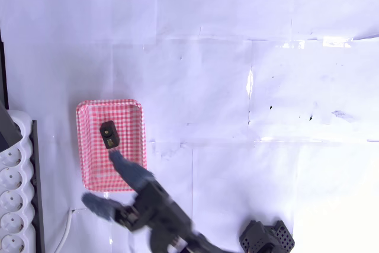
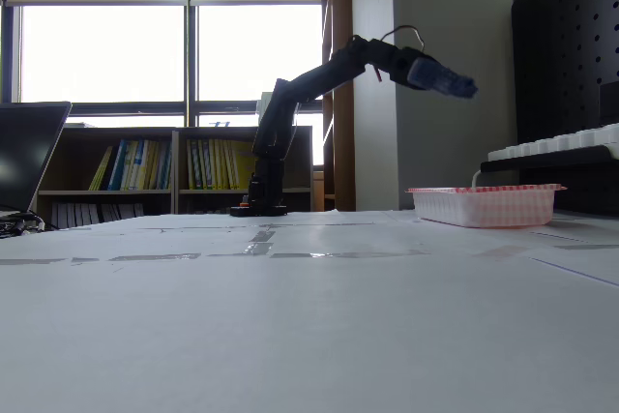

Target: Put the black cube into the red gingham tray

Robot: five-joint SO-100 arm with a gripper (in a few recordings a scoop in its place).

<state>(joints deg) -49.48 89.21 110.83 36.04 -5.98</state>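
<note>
White multi-socket power strip (image 1: 13, 197) at the overhead view's left edge, on white taped paper-covered table (image 1: 237, 87); bookshelves with coloured books (image 2: 145, 166) under bright windows.

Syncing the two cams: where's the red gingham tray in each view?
Overhead view: red gingham tray at left-centre, black cube lying inside it, beside the white power strip.
Fixed view: tray at right on the table, seen side-on; its inside is hidden.
Shared landmark: the gripper, raised near the tray.

The white, paper-covered tabletop (image 1: 237, 57) carries the red gingham tray (image 1: 87, 146) at the left of the overhead view, with a white power strip (image 1: 15, 205) just beside it at the left edge.
</note>
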